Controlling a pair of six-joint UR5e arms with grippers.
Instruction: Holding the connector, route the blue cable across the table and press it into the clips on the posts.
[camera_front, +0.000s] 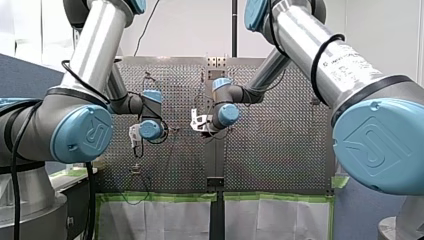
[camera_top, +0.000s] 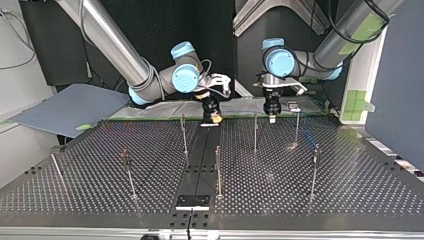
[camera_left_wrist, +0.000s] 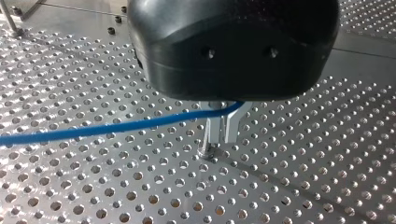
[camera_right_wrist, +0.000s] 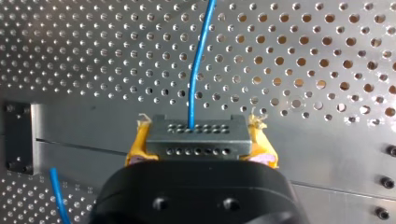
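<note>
Clamping the grey connector (camera_right_wrist: 196, 133) between its yellow pads (camera_right_wrist: 136, 147), my right hand (camera_right_wrist: 201, 140) holds the block squarely by its two short ends. From the connector's face the blue cable (camera_right_wrist: 198, 60) leaves straight ahead of that hand, its long axis running away over the perforated table (camera_right_wrist: 327, 70). Further along, the cable passes crosswise right at the tip of my left hand (camera_left_wrist: 220, 130); whether that hand grips it or merely guides it I cannot tell. Both hands hang side by side near the table's edge on the arms' side, about midway along it, and the right one has the connector. Beyond them the posts (camera_top: 218, 170) stand spread toward the opposite edge, some with blue cable at them that I can see, so the routing looks already begun.
</note>
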